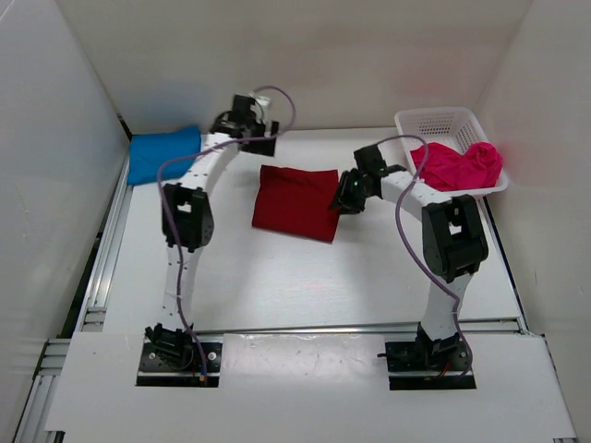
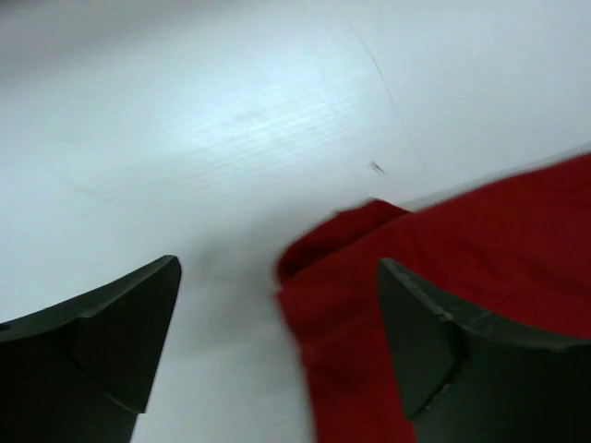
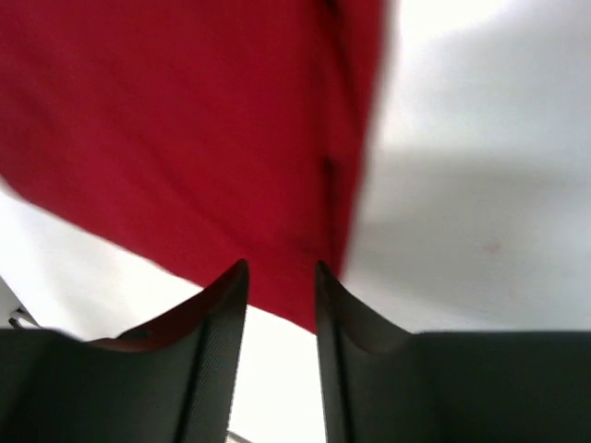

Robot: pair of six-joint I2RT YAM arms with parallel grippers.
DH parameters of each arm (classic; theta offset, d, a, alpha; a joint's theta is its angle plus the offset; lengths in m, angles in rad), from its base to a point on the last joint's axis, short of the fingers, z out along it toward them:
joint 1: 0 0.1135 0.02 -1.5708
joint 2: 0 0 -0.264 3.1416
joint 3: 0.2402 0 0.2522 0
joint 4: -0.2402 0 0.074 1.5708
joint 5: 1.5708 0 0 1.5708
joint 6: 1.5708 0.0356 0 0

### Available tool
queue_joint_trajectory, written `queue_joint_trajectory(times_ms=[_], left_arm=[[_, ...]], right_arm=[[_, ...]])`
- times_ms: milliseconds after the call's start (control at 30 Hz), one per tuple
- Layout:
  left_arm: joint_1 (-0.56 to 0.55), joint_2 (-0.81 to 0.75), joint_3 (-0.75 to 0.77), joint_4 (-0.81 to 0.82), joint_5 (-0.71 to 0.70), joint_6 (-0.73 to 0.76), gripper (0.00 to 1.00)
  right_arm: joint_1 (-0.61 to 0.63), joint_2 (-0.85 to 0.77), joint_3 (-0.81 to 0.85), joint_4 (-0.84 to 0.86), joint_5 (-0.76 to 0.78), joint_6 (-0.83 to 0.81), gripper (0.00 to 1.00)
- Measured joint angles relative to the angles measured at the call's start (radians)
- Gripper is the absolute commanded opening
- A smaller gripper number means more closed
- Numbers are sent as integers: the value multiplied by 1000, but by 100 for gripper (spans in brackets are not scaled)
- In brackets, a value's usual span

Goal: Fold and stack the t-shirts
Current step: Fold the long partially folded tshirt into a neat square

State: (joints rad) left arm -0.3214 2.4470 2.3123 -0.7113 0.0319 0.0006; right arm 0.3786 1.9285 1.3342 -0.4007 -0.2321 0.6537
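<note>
Mid-table, the folded red shirt (image 1: 295, 201) lies long axis left-right, both jaws released.

White mesh basket (image 1: 441, 124) at far-right corner, white table (image 1: 277, 277)

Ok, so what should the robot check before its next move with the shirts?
1. Red shirt folded: ok, a flat rectangle mid-table.
2. Left gripper empty: ok, jaws wide, nothing between.
3. Right gripper empty: ok, jaws slightly apart, no cloth pinched.
4. Blue shirt folded: ok, at the far left.
5. Red on blue: not ok, they lie apart.
6. Pink shirt folded: not ok, bunched in the basket.
</note>
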Motion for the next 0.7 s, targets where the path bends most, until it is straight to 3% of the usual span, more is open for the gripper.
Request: queue_joint_trajectory(times_ms=[67,133,367,533,700], left_arm=[[48,-76,-14,12,26,0,100],[101,-153,-22,32,56,-1,100],[141,-280,-163,91,187,-1,95],[117,-179,-212,60,288,-1,96],[114,-110,-230,29,335,-1,97]], right_arm=[[-20,7,92,-20,2,-31,53],[-52,40,211,-23,-3,-53,56],[-136,375,693,-39,-43,-111,59],[-137,536,770,-76,-47,-116,62],[-137,552,767,-41,-107,-88,58]])
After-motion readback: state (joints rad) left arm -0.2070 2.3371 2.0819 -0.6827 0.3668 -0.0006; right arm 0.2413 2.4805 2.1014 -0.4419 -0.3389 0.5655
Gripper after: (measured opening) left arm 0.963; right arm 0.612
